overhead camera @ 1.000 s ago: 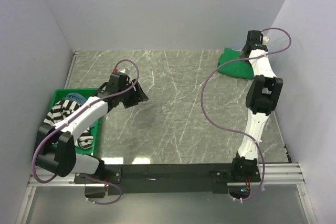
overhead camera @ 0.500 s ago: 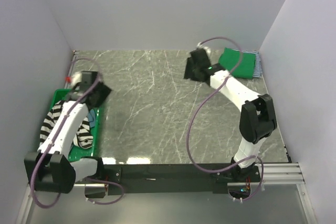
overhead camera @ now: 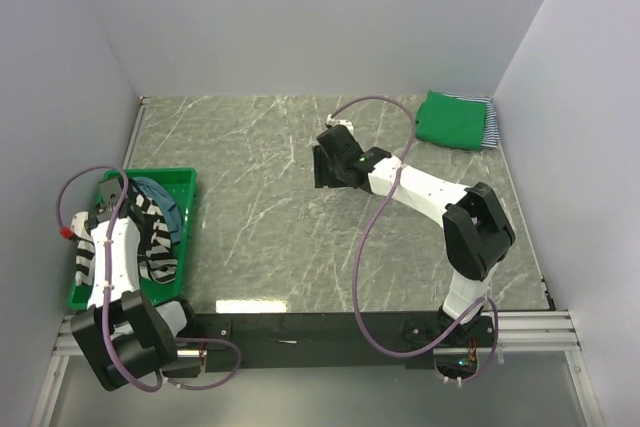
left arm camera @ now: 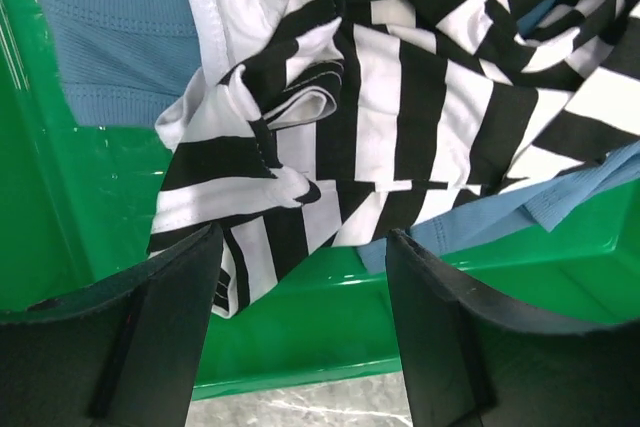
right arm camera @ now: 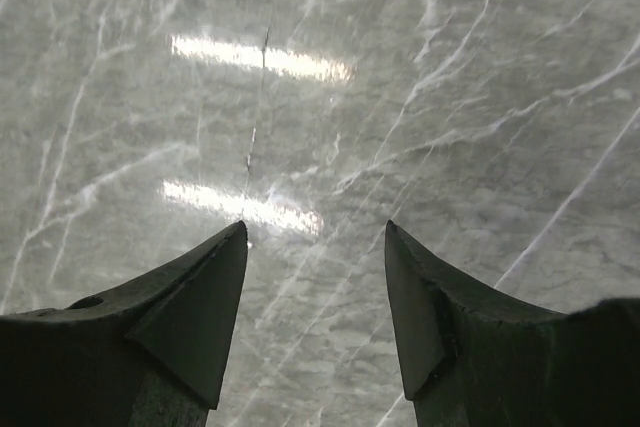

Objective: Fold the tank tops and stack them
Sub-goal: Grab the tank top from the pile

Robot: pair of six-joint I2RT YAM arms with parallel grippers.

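Veined marble table (overhead camera: 270, 147), pale walls (overhead camera: 300, 17); tank tops (overhead camera: 158, 247) in green bin (overhead camera: 178, 177).

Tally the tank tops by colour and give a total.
Green tank top: 1
Thin navy-white striped tank top: 1
Bold black-white striped tank top: 1
Dusty blue tank top: 1
Total: 4

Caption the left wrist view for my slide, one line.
Open left gripper hovers over a bold black-and-white striped tank top and a dusty blue tank top crumpled in the green plastic bin.
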